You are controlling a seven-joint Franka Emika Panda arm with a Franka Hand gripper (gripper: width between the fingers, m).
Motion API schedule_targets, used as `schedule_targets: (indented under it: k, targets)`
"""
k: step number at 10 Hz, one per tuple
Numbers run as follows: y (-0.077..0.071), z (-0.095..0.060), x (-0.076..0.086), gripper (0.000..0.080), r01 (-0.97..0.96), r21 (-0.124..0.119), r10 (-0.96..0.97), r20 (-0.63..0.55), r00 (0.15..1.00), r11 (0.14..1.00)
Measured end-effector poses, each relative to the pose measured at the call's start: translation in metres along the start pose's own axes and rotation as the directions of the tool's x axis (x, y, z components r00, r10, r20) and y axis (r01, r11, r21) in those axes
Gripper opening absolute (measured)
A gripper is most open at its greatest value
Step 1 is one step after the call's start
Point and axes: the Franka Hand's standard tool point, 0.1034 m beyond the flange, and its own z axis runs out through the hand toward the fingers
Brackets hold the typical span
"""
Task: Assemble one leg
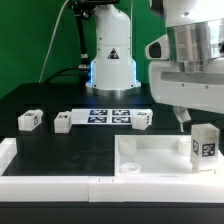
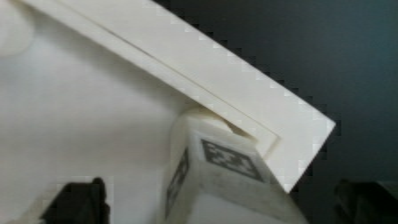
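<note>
Claw [image 2: 222, 205] fingertips [image 2: 79, 200] half beyond wrist-view edge

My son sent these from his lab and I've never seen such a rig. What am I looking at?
A robot arm is putting furniture together. One picture comes from a camera off the arm; the other from a camera on its wrist, looking past the gripper. On the black table lie a white panel, three loose legs and a flat marker board. One more leg stands upright at the panel's corner. The gripper's fingers are spread apart, so it holds nothing.
</note>
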Motion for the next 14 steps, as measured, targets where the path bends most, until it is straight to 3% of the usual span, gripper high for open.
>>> schedule_targets:
  k: [1,3,5,8,11,13,14]
  targets:
    - [-0.0007,0.0006,-0.0024,0.0648,0.133,-0.029,-0.133,0.008,0.991,0.991]
    - [0.0006,0.0017,0.0006,0.0649,0.378,-0.041,-0.377,0.02,0.926,0.925]
    - [0.0015,0.003,-0.0008,0.0649,0.557,-0.07,-0.556,0.037,0.83,0.827]
    - [0.0017,0.0032,-0.0007,0.0649,0.785,-0.063,-0.783,0.06,0.619,0.616]
    - [0.0023,0.0034,-0.0002,0.0622,0.817,-0.06,-0.814,0.064,0.577,0.574]
    - [0.0024,0.0033,0.0,0.0294,0.806,-0.06,-0.804,0.063,0.592,0.589]
    - [0.0042,0.0032,0.0026,0.0294,0.788,-0.065,-0.786,0.061,0.615,0.612]
